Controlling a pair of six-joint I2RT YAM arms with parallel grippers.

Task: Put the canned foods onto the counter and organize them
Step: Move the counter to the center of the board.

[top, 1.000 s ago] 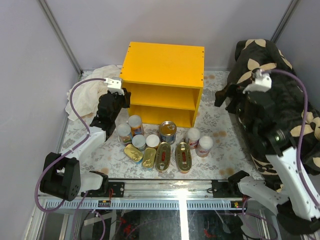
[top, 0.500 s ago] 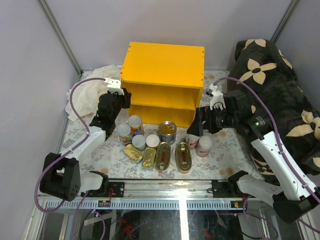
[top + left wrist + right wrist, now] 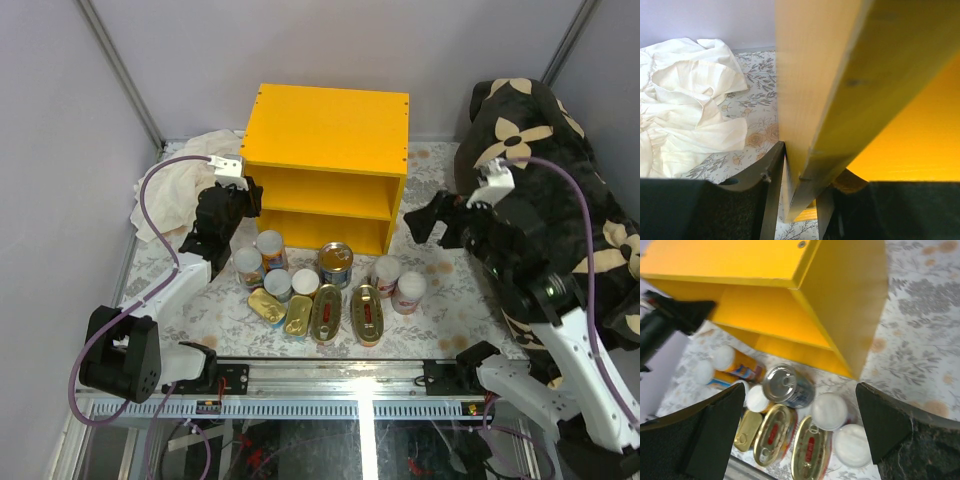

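Biggest thing here is the grey floral-patterned floor (image 3: pixel 440 300), and everything sits on it. Next is the bright yellow box-shaped wooden counter (image 3: pixel 330 125) at 12 o'clock in the top view, with its open shelves facing 6. A black fabric bag with cream flowers (image 3: pixel 545 110) slumps at its 3 o'clock, and a crumpled white cloth (image 3: pixel 185 195) lies at its 9 o'clock.

The left gripper (image 3: pixel 247 195) is up against the counter's 9 o'clock wall. The wrist view makes it pretty plain: the jaws are nearly closed and pinch the front edge of that yellow side panel (image 3: pixel 840 75), one finger on each face.

The right gripper (image 3: pixel 422 220) hangs in the air at the counter's 4 o'clock. Its jaws are spread as wide as they go, with nothing in them and touching nothing.

The tins are all on the floor in a tight cluster at the counter's 6 o'clock:
- The blue-labelled steel can (image 3: pixel 335 262) stands just in front of the lower shelf.
- Four tall white-lidded cylinders (image 3: pixel 270 245) are at that can's 9 o'clock, and two more (image 3: pixel 410 288) at its 4.
- Two flat gold oval tins (image 3: pixel 326 312) lie at its 6.
- Two smaller gold rectangular tins (image 3: pixel 265 303) lie at its 7 to 8.
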